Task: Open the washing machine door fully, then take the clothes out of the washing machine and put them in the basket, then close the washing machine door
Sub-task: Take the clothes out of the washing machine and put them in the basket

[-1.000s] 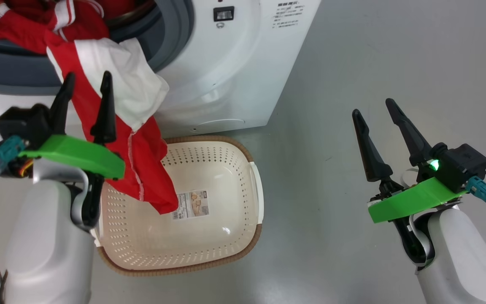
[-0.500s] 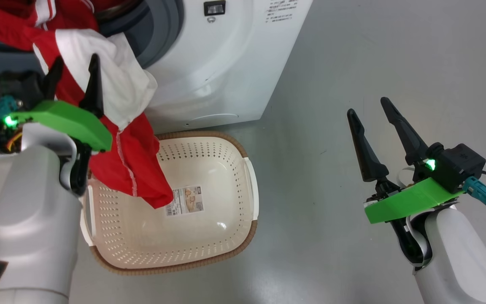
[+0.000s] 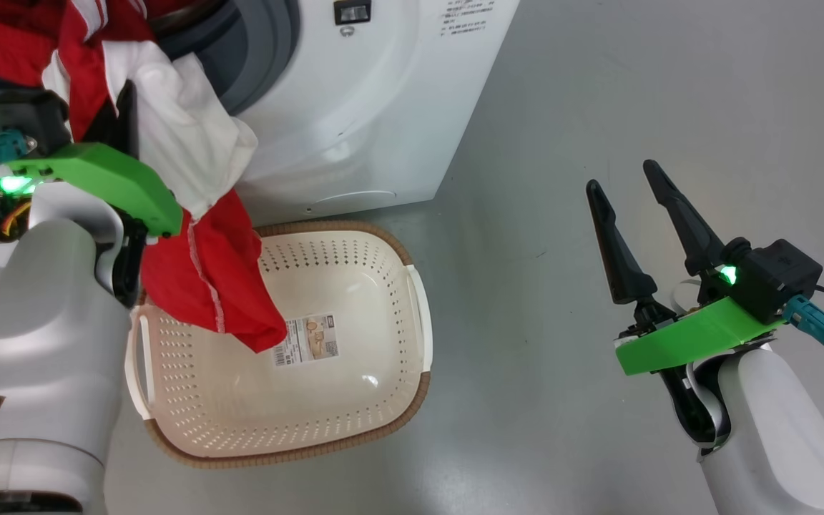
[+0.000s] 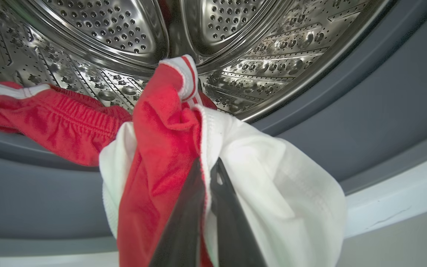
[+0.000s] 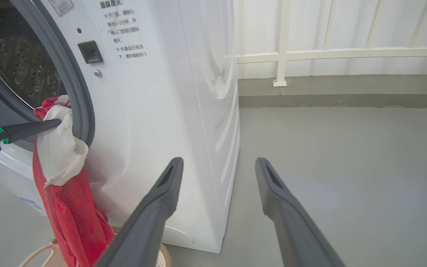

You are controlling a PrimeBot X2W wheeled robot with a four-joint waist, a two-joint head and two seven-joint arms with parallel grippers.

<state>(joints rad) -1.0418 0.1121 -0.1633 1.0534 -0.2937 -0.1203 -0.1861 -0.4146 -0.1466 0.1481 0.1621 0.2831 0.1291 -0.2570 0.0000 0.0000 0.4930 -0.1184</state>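
Note:
My left gripper (image 3: 117, 111) is shut on the clothes: a red and white garment (image 3: 197, 279) pinched at the washing machine (image 3: 369, 107) mouth. It drapes down over the gasket (image 4: 347, 111), and its red tail hangs over the basket (image 3: 355, 300). In the left wrist view the fingers (image 4: 208, 165) close on a fold of this garment (image 4: 161, 148), with the steel drum (image 4: 235, 37) behind. A second red piece (image 4: 50, 118) lies on the drum lip. My right gripper (image 3: 619, 177) stands open over bare floor at the right. The washing machine door is out of view.
The cream basket with a brown rim (image 3: 383, 436) stands on the grey floor right against the machine's front, with a sticker (image 3: 305, 342) inside. In the right wrist view a white railing (image 5: 310, 55) and a low kerb run behind the machine.
My left gripper, open around the hanging garment before, has moved down and toward the drum mouth and shut on it. The head camera shifted slightly. The right arm kept still.

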